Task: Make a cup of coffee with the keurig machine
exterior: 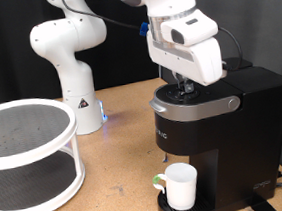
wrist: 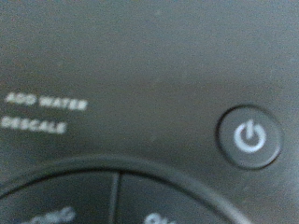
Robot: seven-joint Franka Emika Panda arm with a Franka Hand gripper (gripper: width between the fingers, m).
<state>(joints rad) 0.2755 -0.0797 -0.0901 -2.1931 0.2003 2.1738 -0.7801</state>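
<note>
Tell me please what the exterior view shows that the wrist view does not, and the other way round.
Only the exterior view shows the gripper down on top of the keurig machine, the cup standing on the drip tray under the brew head, a white two-tier rack at that view's left, and a second white robot base behind. Only the wrist view shows the power button and the ADD WATER and DESCALE labels. Both share the machine's black top.
</note>
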